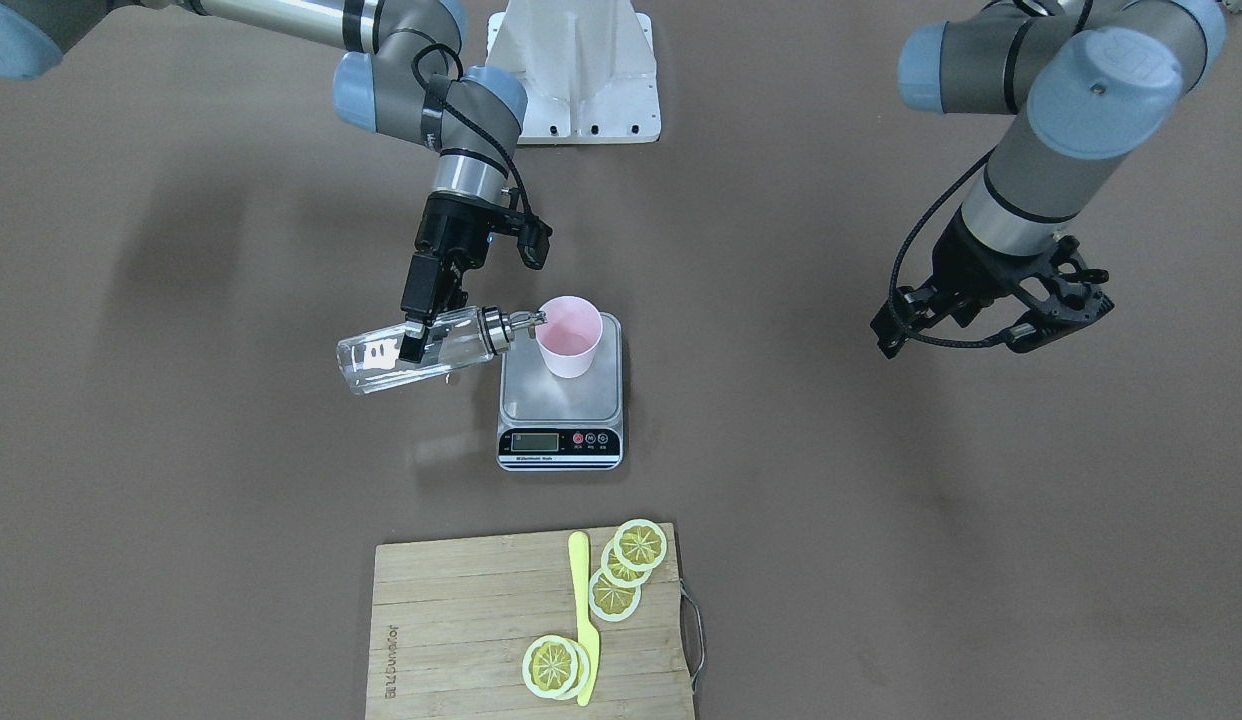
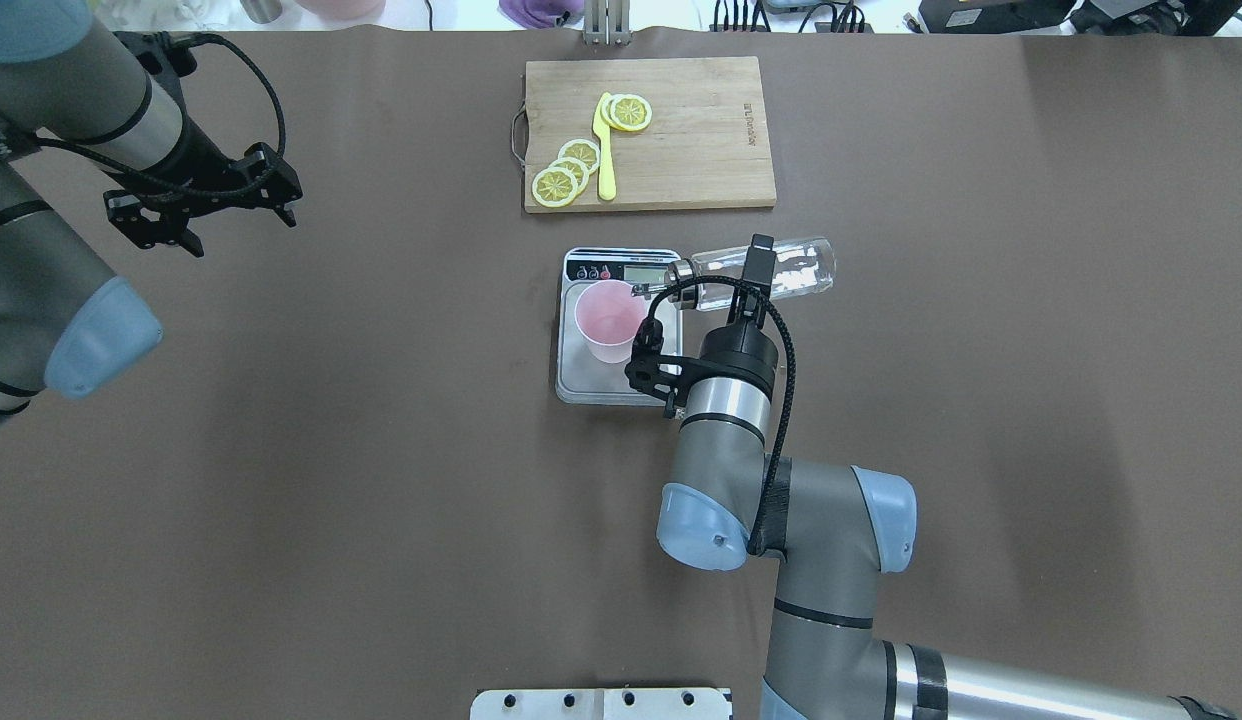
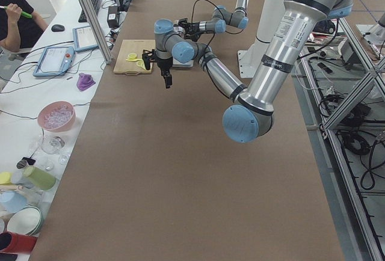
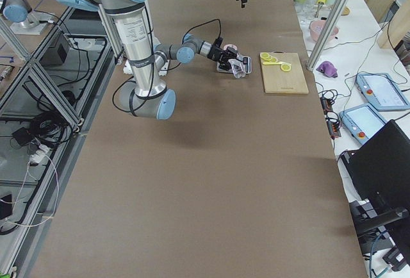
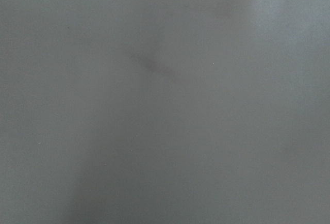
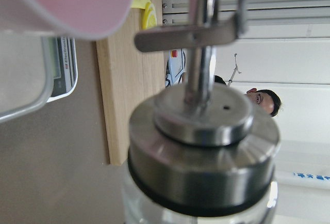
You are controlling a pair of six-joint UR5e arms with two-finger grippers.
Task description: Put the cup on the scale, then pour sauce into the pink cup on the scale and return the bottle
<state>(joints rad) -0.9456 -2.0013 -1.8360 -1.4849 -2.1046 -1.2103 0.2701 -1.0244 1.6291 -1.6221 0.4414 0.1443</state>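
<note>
Right gripper (image 1: 417,340) is clamped across the middle of the glass bottle (image 1: 371,362), and we see it tipped almost flat, base out over the table, metal cap and pour spout (image 6: 203,115) reaching in to the rim of the pink cup (image 1: 571,335). That cup stands upright on the steel platform of the digital scale (image 1: 561,402), display strip facing away from the robot. From the front view the bottle looks clear right through, and we cannot tell how much sauce sits in it, nor whether any lies in the cup. Left gripper (image 1: 1056,318) hangs with its fingers spread and nothing between them, well apart from the scale on the robot's left side. Beyond the scale, away from the robot and not touching it, lies a wooden cutting board (image 1: 461,620) with lemon slices (image 1: 641,545) overlapping near its handle end, more by its far edge, and a yellow plastic knife (image 1: 581,610) between them.
</note>
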